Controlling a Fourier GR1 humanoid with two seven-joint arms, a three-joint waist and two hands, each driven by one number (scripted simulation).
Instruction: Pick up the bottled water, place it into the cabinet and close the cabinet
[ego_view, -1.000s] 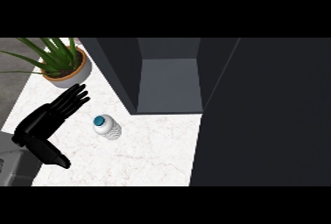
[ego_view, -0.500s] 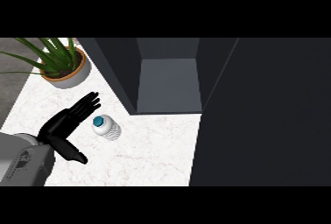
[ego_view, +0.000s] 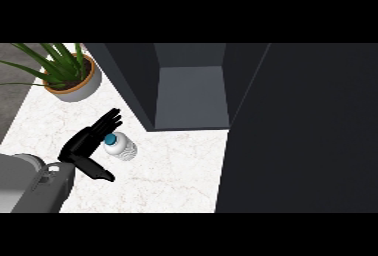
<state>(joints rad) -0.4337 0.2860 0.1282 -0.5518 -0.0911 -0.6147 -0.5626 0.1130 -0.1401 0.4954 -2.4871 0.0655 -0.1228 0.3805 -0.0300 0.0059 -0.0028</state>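
Observation:
A small clear water bottle with a blue cap stands upright on the white marble counter, seen from above. My left hand is right beside it on its left, fingers straight and pointing up and right, thumb spread low toward the near side; the hand is open and its fingers reach the bottle's cap edge. The dark grey cabinet stands open behind the bottle, its lighter grey floor showing inside. My right hand does not show.
A potted green plant in a tan and white pot stands at the back left of the counter. A large dark panel, seemingly the cabinet door, fills the right side. The counter's left edge runs near my forearm.
My left hand has moved right and nearer across the counter, from beside the plant pot to right against the bottle. The bottle has stayed in place.

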